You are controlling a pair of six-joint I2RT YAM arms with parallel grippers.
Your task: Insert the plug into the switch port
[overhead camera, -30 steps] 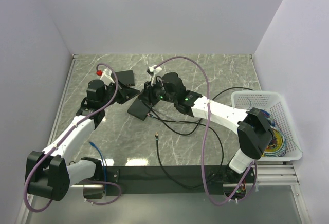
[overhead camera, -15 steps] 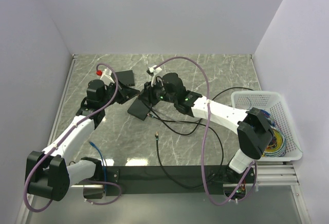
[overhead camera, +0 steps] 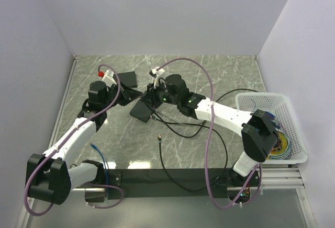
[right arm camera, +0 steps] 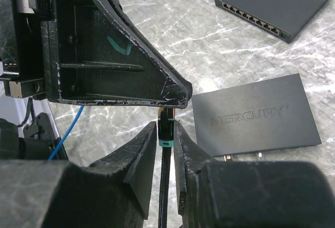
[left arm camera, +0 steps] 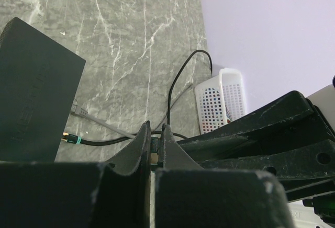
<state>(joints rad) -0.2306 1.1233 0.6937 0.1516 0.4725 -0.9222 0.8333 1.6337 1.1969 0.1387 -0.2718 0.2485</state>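
The plug (right arm camera: 166, 126), with a black boot, a teal band and a pale gold tip, sits upright between my right gripper's (right arm camera: 165, 131) fingers, which are slightly open around it. Its black cable runs down from there. My left gripper (left arm camera: 153, 134) is shut, and a small pale piece of the plug (left arm camera: 152, 154) shows between its fingers. In the top view the two grippers meet tip to tip, left (overhead camera: 131, 94) and right (overhead camera: 148, 98). They are just above the far edge of the switch (overhead camera: 141, 112), a flat black box marked MERCURY (right arm camera: 256, 115).
A second black switch (overhead camera: 127, 78) lies further back, its port row visible (right arm camera: 251, 19). A gold-tipped black cable (left arm camera: 68, 138) and a grey cable (left arm camera: 78, 111) end at the near switch's edge. A loose cable end (overhead camera: 158, 138), a blue cable (overhead camera: 99, 152) and a white basket (overhead camera: 272, 100) are nearby.
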